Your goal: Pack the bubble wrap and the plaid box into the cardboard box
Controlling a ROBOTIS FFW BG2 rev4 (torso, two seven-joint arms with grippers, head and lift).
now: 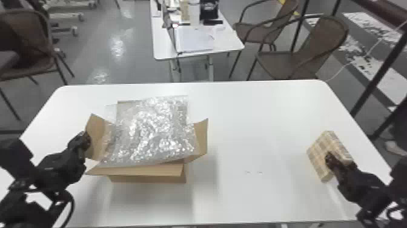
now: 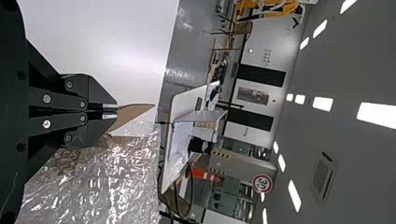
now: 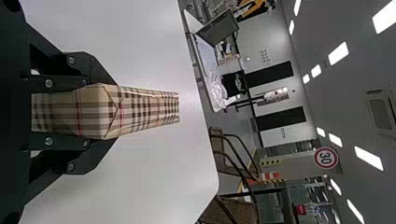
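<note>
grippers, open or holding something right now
Left gripper: closed on the cardboard box's flap.
Right gripper: closed around the plaid box, holding it.

A round, red-rimmed sign in the room behind bore the number 30; dark lettering on a pale wall was too small to read.

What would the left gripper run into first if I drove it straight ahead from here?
Most likely the cardboard box's left flap, which shows right at the left gripper's tips; whether they already touch is hard to judge.
</note>
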